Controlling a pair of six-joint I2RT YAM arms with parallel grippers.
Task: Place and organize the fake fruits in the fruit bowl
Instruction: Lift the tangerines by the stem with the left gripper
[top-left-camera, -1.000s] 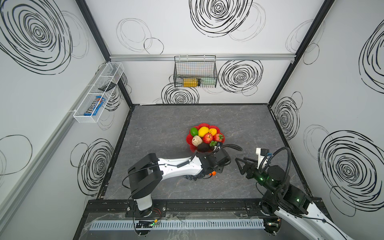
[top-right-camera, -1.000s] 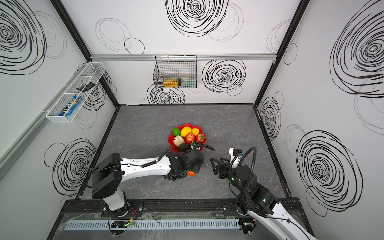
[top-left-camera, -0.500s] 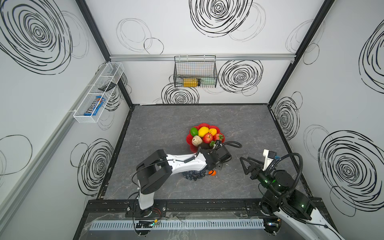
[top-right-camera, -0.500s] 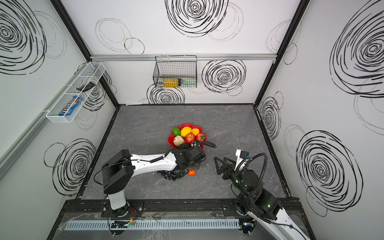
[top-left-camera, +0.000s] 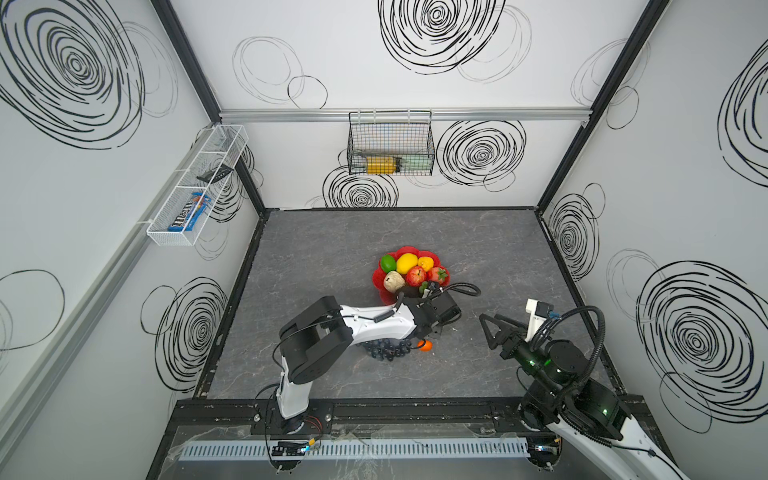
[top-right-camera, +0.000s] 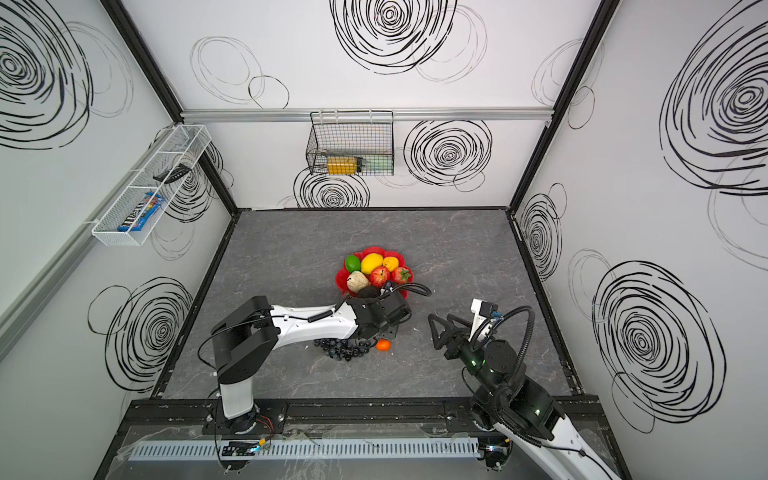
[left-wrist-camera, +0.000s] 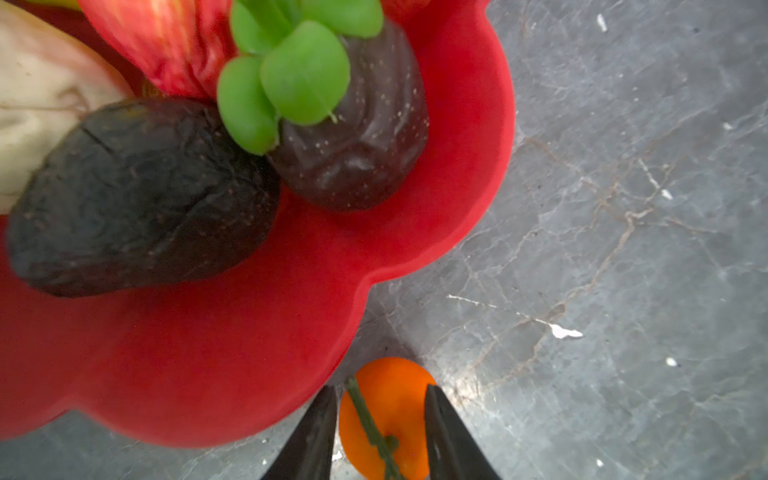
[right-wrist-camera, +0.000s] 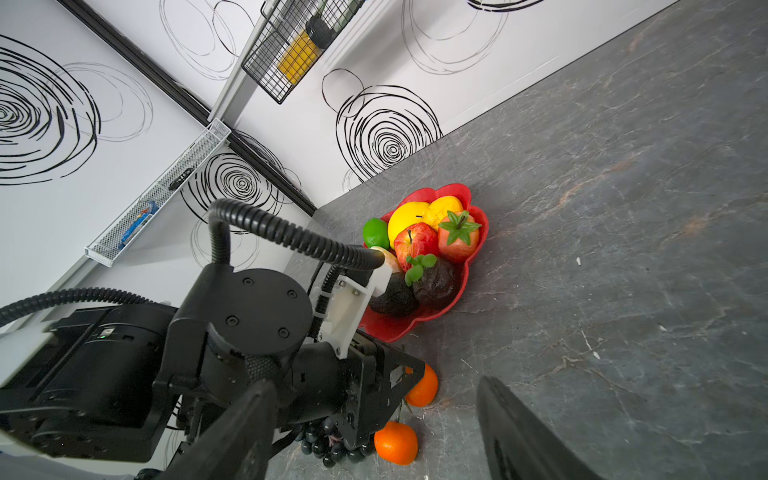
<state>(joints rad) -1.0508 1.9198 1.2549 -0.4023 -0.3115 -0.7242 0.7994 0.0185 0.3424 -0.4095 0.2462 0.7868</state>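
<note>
The left pincer (left-wrist-camera: 379, 388) clamps an orange (left-wrist-camera: 386, 411) lying on the counter (left-wrist-camera: 623, 249), just beside the red fruit bowl (left-wrist-camera: 249, 353) heaped with fruits (top-left-camera: 415, 276). The right pincer (right-wrist-camera: 374, 380) hangs wide open, empty.

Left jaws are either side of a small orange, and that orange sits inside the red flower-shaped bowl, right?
Not inside. The left gripper does straddle the orange, but the left wrist view shows that orange on the grey table, just outside the scalloped rim of the red fruit bowl.
</note>
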